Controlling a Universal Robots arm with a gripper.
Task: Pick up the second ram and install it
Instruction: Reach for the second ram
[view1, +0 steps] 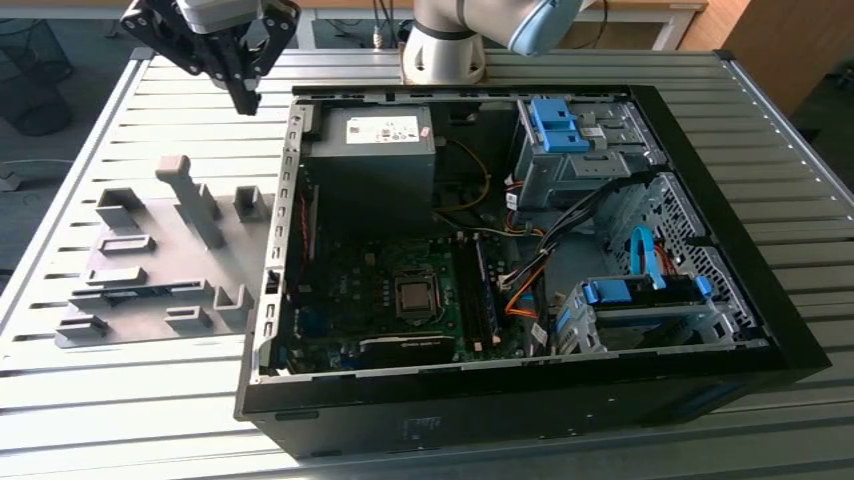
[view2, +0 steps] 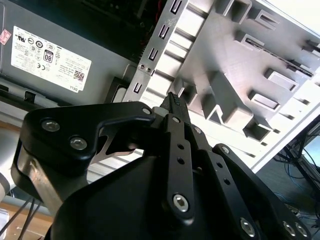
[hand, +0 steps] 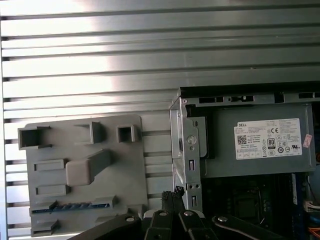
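1. Exterior view: the gripper (view1: 247, 100) hangs over the slatted metal table (view1: 107, 400). It is at one end of the grey holder plate (view1: 174, 265) and just beside the wall of the open computer case (view1: 534, 410).
2. Gripper state: in both wrist views the fingertips (view2: 172, 100) (hand: 174, 192) are pressed together to a point, with nothing between them.
3. Labelling: a white label (hand: 270, 139) sits on the grey power supply (view1: 374, 150) inside the case, close to the fingertips. It carries black print, a square code and round marks. A small pink sticker sits at one of its corners.
4. Task item: the second ram (hand: 70, 206) (view1: 134, 292) sits in a slot of the holder plate. It is well apart from the gripper, towards the plate end farthest from the fingertips.
5. Orientation: only the ram's thin bluish edge shows. Its long axis runs parallel to the table slats, with one end pointing towards the case and the other away from it.
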